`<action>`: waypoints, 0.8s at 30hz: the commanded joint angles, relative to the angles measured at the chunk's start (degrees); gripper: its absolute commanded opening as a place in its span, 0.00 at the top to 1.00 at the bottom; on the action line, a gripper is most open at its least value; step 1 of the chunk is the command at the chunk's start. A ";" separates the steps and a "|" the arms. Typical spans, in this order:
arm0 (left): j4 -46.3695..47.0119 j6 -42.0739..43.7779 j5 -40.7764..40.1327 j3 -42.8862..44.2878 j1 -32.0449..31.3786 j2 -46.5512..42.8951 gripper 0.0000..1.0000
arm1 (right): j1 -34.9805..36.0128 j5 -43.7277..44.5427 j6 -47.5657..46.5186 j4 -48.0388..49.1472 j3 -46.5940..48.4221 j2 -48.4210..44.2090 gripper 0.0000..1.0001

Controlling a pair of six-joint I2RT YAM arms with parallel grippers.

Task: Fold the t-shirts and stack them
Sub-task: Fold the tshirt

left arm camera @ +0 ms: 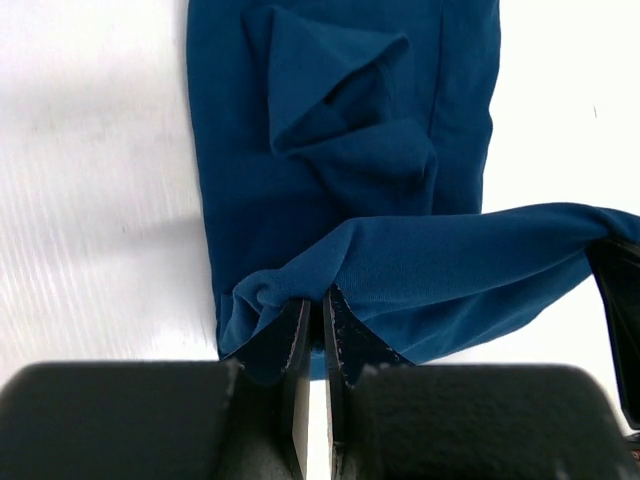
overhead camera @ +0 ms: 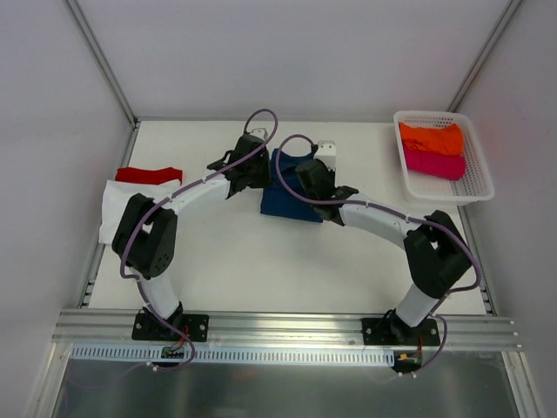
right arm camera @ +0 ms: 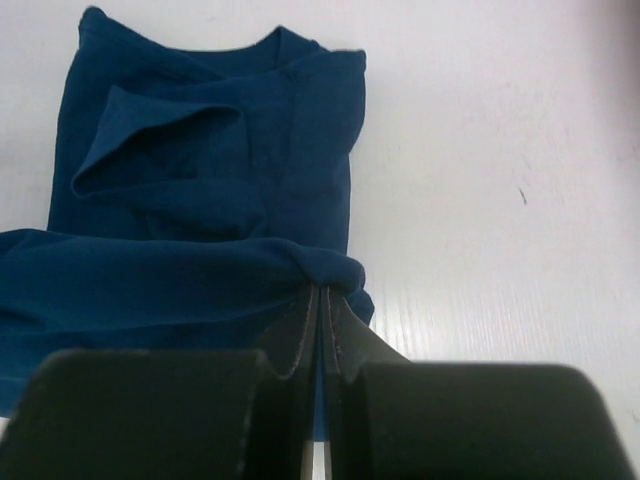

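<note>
The navy blue t-shirt lies partly folded at the table's far middle. My left gripper is shut on its left hem corner. My right gripper is shut on the right hem corner. Between them the hem is lifted over the shirt's body, whose folded sleeve and collar face up. The chest print is hidden. A white t-shirt and a red t-shirt lie stacked at the left edge. An orange t-shirt and a magenta t-shirt are in the basket.
A white plastic mesh basket stands at the far right corner. The metal frame rail runs along the near edge, with both arm bases on it. White walls close in the back and sides.
</note>
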 commanded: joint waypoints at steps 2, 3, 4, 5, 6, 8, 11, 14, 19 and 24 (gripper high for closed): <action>-1.27 3.03 3.17 8.59 2.35 5.40 1.00 | -3.29 -3.17 -5.68 1.88 7.23 3.56 1.00; -1.54 3.20 3.52 9.92 2.61 6.29 1.00 | -3.82 -3.70 -5.86 1.88 8.03 4.18 1.00; -1.80 3.55 3.96 12.54 2.79 7.34 1.00 | -5.04 -4.23 -6.21 1.88 8.91 5.06 1.00; -1.98 3.82 4.22 14.13 3.05 9.44 1.00 | -5.58 -5.19 -6.30 1.79 9.70 6.63 1.00; -2.33 4.34 4.57 15.54 3.32 10.42 1.00 | -6.19 -5.63 -6.38 1.79 11.27 7.34 1.00; -3.12 4.70 5.54 19.85 4.11 13.66 1.00 | -7.34 -6.16 -6.47 1.79 12.69 8.75 1.00; -3.82 5.14 5.98 23.98 5.07 16.66 1.00 | -9.01 -7.57 -6.82 1.79 15.85 11.65 1.00; -4.17 5.05 6.42 27.50 5.95 18.60 1.00 | -10.33 -8.10 -7.17 1.26 19.54 14.55 1.00; -4.09 5.31 5.98 33.20 6.39 21.58 1.00 | -12.17 -8.19 -7.26 3.44 23.68 18.59 1.00; -4.09 4.35 7.91 39.89 7.62 25.98 1.00 | -13.67 -9.16 -7.27 3.46 30.70 22.64 1.00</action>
